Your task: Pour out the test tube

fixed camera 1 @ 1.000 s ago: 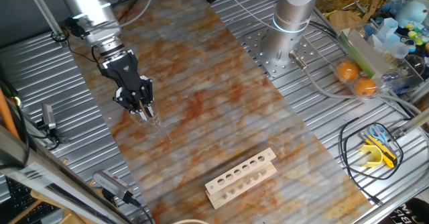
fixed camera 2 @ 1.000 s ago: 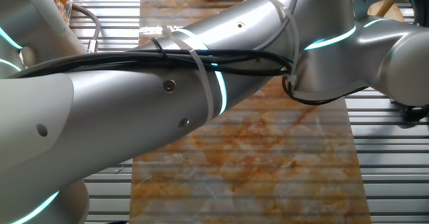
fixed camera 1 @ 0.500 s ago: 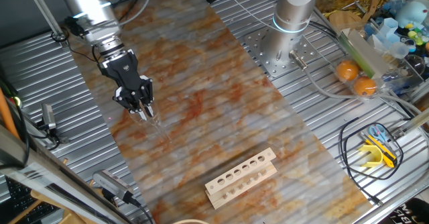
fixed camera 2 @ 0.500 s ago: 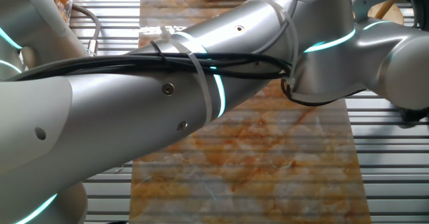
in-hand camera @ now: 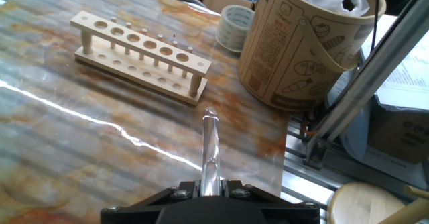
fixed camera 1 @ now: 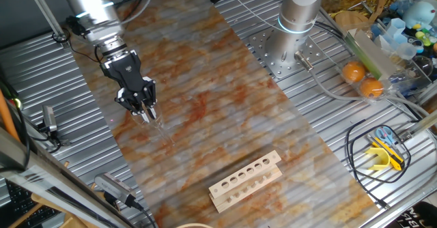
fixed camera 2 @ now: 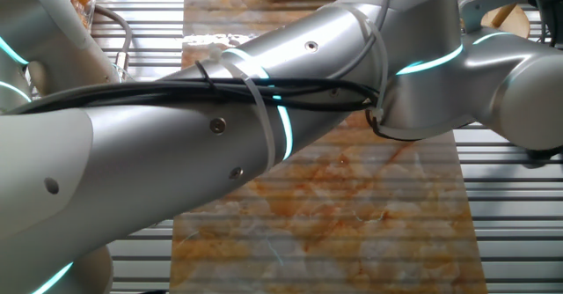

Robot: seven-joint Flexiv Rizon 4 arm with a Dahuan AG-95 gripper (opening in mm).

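Right now the gripper [fixed camera 1: 146,115] is clamped on the test tube [in-hand camera: 210,150], its 2 fingers pressed against the lower end of the glass at the bottom edge of the hand view. From there the tube juts straight out past the fingertips, rounded tip leading, above the marbled orange and grey mat [fixed camera 1: 225,112]. In the first fixed view the tube [fixed camera 1: 158,125] shows only as a faint clear sliver slanting down from the black fingers toward the mat, and whether it touches the mat cannot be told. Ahead of the gripper and to the left in the hand view lies a pale wooden rack [in-hand camera: 139,54] with 1 row of round holes, well apart from the tube. Ahead and to the right stands a brown paper bucket [in-hand camera: 305,41] printed with small drawings and text too small to read; a roll of tape [in-hand camera: 234,27] sits just beside it. In the other fixed view the silver arm [fixed camera 2: 255,127] hides the gripper.
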